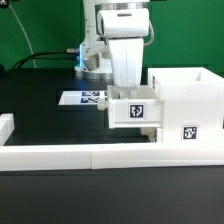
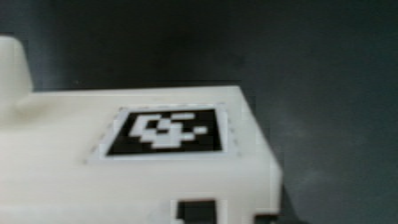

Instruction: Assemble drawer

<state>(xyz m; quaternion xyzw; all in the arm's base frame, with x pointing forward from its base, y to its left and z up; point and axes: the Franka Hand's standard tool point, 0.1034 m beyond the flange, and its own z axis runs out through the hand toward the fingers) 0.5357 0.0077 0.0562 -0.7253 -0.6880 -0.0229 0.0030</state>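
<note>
- Shell (image 1: 185,105) is sitting on the black table (image 1: 40,115) at the exterior view's right, its back against the rail (image 1: 90,155).
- One tray (image 1: 135,110) is sitting at the shell's open side, touching it; looks like it's going in, prob. partway — depth hard to judge.
- Arm is hanging right over that tray; gripper (image 1: 127,85) is mostly hidden behind the tray wall, so can't tell if it's gripping or spread.
- Wrist view is showing only a tagged white top (image 2: 169,135), close & blurry; no fingers in shot.
- Marker board (image 1: 85,98) is lying flat behind the tray.
- Progress, my guess: 1st tray is being seated, not flush yet. 2nd tray is showing under it, already in the shell's lower slot.
</note>
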